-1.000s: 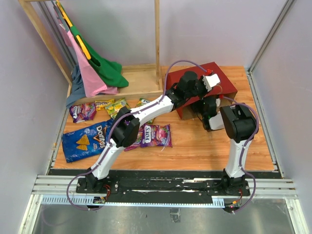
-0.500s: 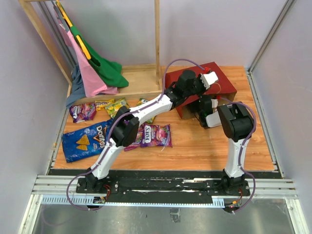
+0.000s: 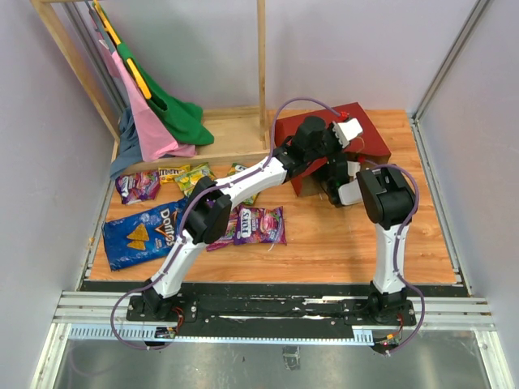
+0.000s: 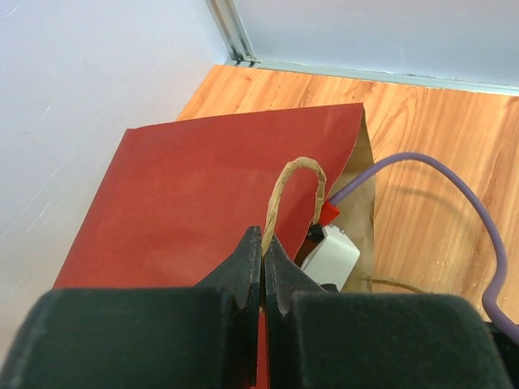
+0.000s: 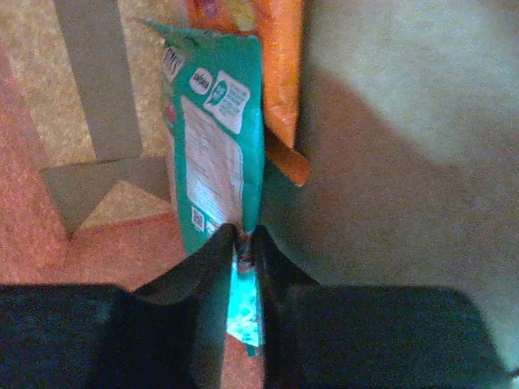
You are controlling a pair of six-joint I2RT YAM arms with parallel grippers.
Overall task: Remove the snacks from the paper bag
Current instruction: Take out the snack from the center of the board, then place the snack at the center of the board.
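Grip: right gripper (image 5: 243, 243) clenched on near edge of glossy teal candy packet (image 5: 215, 146) inside dark red paper bag (image 4: 203, 186). Packet long axis runs straight away from claw. Glossy orange packet (image 5: 272, 49) just beyond, touching. Left gripper (image 4: 263, 251) pinches thin string handle (image 4: 293, 174). Bag lies on wooden table (image 3: 324, 243). Blue Doritos chip bag (image 3: 142, 233) already out, far left. Room behind right arm appears adequate for withdrawal.

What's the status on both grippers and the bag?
Left gripper shut on string handle of paper bag. Right gripper inside, pinching teal packet. Orange packet lies against it.
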